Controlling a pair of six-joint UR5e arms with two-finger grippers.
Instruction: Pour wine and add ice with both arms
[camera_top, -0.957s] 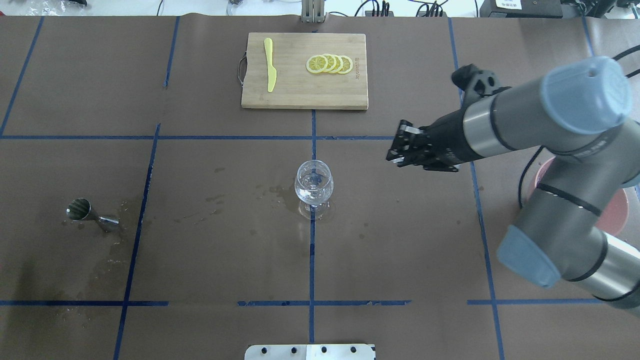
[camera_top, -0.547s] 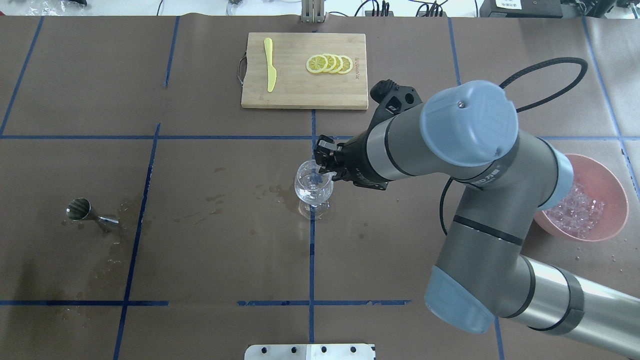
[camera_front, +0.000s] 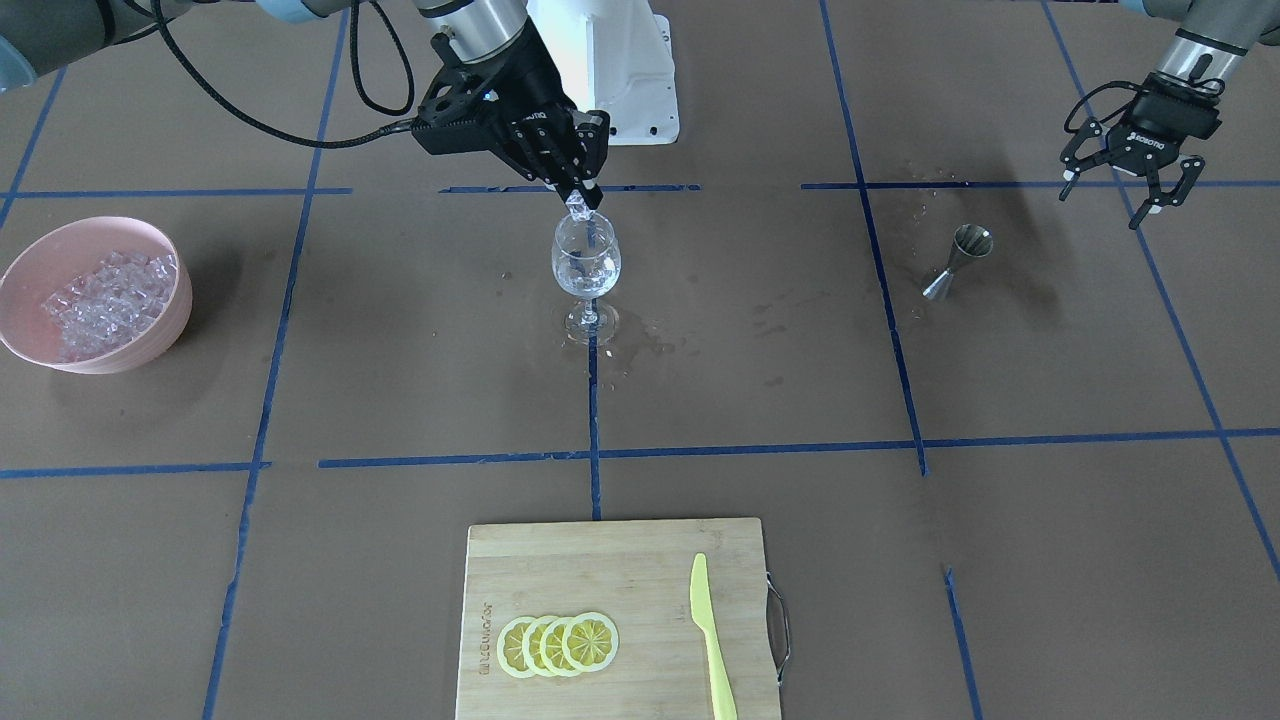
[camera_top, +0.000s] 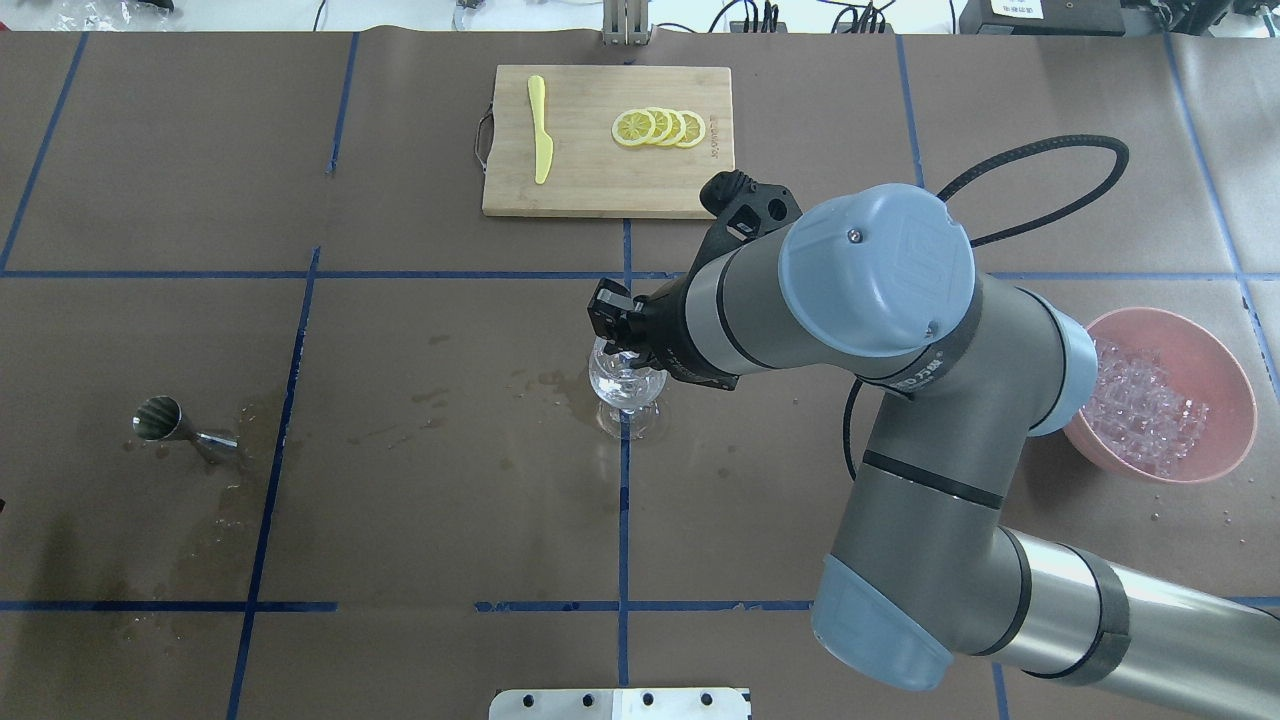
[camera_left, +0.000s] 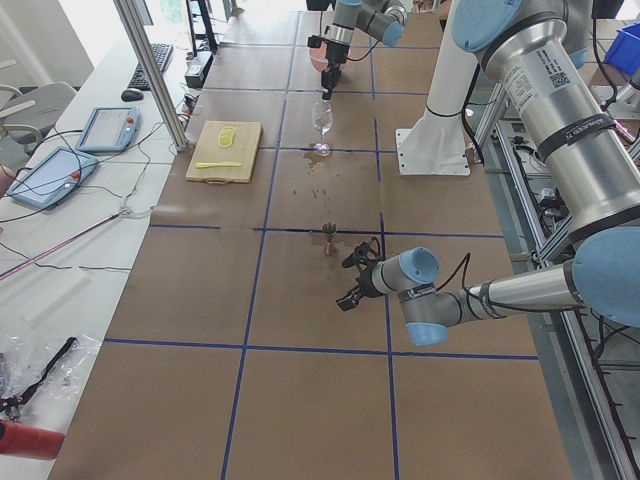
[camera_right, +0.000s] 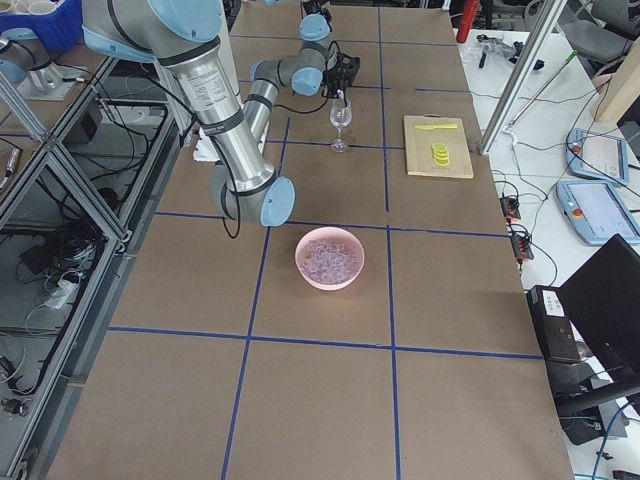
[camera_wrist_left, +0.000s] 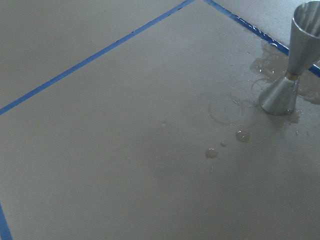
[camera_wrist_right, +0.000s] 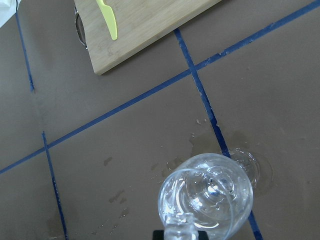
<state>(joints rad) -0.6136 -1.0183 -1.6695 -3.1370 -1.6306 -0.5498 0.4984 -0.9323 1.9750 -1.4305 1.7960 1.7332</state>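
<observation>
R gripper (camera_front: 581, 201) pinches 1 ice cube (camera_front: 578, 209) right over the wine glass (camera_front: 587, 262).

Its fingers are narrow, clamped on the clear glassy cube just above the rim; in the overhead view the wrist covers part of that rim. Glass: 1, stemmed, round-bellied, clear. The wine (camera_front: 587, 284) inside is colourless and hard to make out, w/ wet patches on the brown paper table (camera_front: 400, 380) round the foot. Rest of the ice (camera_front: 100, 295): a heap, too many to count, in 1 pink bowl (camera_front: 140, 352), well apart. L gripper (camera_front: 1128, 190) hangs w/ fingers spread wide near 1 steel hourglass jigger (camera_front: 960, 262). Bamboo board (camera_front: 620, 570): 4 overlapping lemon slices (camera_front: 558, 645), 1 yellow knife (camera_front: 712, 640).
</observation>
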